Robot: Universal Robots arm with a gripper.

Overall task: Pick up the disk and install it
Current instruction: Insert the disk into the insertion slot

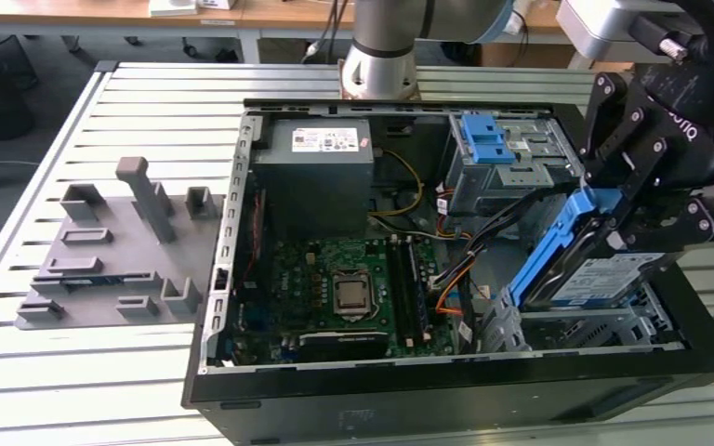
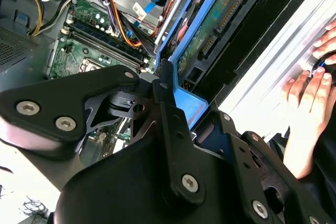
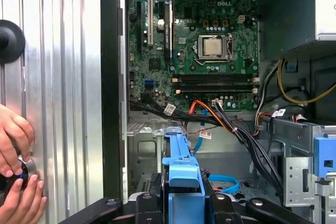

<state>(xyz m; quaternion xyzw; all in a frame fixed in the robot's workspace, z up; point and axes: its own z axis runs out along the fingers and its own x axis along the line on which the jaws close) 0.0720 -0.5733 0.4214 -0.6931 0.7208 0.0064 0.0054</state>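
Disk hangs tilted in your gripper, which is clamped on its blue carrier, its lower end at the metal drive bay in the case's corner on the exterior view's right. Around it you have the slatted table, the open computer case, the grey power supply, the motherboard, and, in the first wrist view, a person's hands resting on the slats beside the case.

Bright, even light all round here; the ribbed table beside my claw glares white. Below my claw, the case interior sits shadowed.
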